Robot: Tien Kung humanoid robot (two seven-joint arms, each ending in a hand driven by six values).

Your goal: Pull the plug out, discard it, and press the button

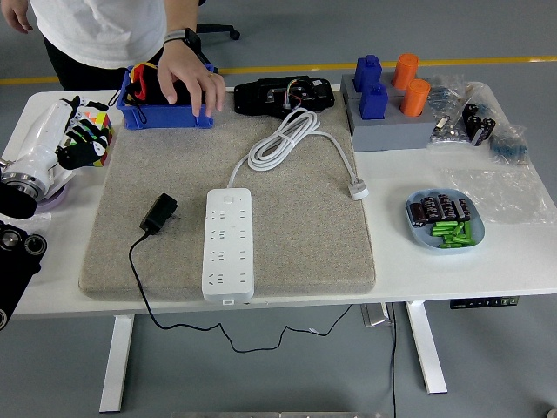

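Observation:
A white power strip (229,245) lies lengthwise on the grey felt mat (296,252). Its white cable (287,139) coils at the mat's far side and ends in a white plug (358,189). A black plug adapter (160,213) lies loose on the mat to the left of the strip, with its black cord (139,279) running off the table's near edge. My left hand (71,135) is raised at the far left, over the table's left end, with fingers relaxed and empty. The right arm is out of view.
A person's hand (185,77) rests on the blue bin (165,111) at the back. A colourful cube (98,132) is behind my left hand. A black device (283,92), a grey block with blue and orange cylinders (387,113) and a blue dish of batteries (445,220) stand right.

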